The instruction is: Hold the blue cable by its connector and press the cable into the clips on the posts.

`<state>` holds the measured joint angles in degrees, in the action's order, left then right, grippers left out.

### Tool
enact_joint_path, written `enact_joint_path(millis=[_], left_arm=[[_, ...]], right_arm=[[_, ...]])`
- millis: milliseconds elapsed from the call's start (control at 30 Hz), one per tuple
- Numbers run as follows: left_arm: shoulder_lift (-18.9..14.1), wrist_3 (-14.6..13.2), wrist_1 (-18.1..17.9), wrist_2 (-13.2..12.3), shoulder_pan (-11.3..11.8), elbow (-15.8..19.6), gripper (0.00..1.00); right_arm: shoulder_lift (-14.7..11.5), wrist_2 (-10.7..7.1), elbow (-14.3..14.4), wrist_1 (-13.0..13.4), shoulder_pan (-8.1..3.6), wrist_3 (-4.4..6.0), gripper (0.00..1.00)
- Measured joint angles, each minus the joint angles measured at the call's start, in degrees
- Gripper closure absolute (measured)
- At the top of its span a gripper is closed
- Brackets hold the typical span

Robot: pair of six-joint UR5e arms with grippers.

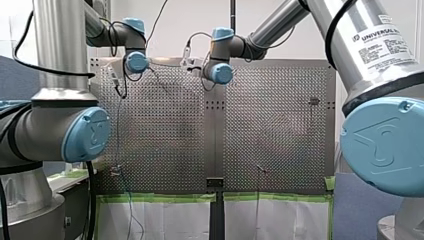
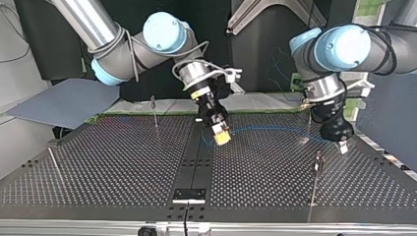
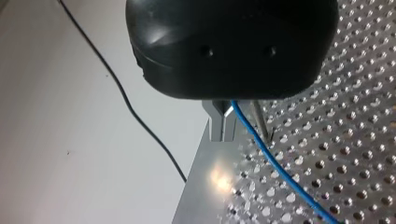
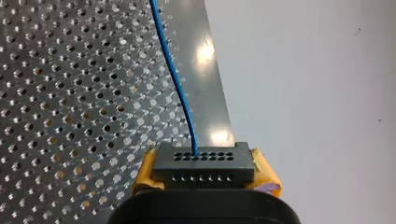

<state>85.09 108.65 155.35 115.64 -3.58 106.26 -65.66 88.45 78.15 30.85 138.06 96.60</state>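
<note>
My right claw (image 2: 221, 135) tilts down, gripping the connector (image 4: 204, 164).

— How many arms are there?
— Two arms (image 2: 93, 22). Two grippers as well: the left gripper (image 2: 342, 146) and the right gripper (image 2: 222, 138).
— Cables?
— One blue cable (image 2: 275, 129), with one connector (image 4: 203, 164).
— And posts?
— I count four thin posts (image 2: 155, 112), all standing on the one perforated table (image 2: 123, 162).

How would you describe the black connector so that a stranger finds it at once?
Over the middle of the perforated table hangs my right arm's claw. Between its yellow pads sits the black connector, a block with rows of small holes, the blue cable entering one.
</note>
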Motion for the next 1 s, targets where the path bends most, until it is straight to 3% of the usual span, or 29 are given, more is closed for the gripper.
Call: enact_joint_path(millis=[400,1000], left_arm=[[0.9,0.4,0.3,-6.1,5.8,-1.7,1.00],[4.8,0.5,0.1,-11.2,6.4,-4.3,1.00]], right_arm=[[0.5,0.18,-2.3,-0.3,0.11,0.02,1.00],[1.2,0.38,-3.5,-0.6,-0.47,0.15,1.00]])
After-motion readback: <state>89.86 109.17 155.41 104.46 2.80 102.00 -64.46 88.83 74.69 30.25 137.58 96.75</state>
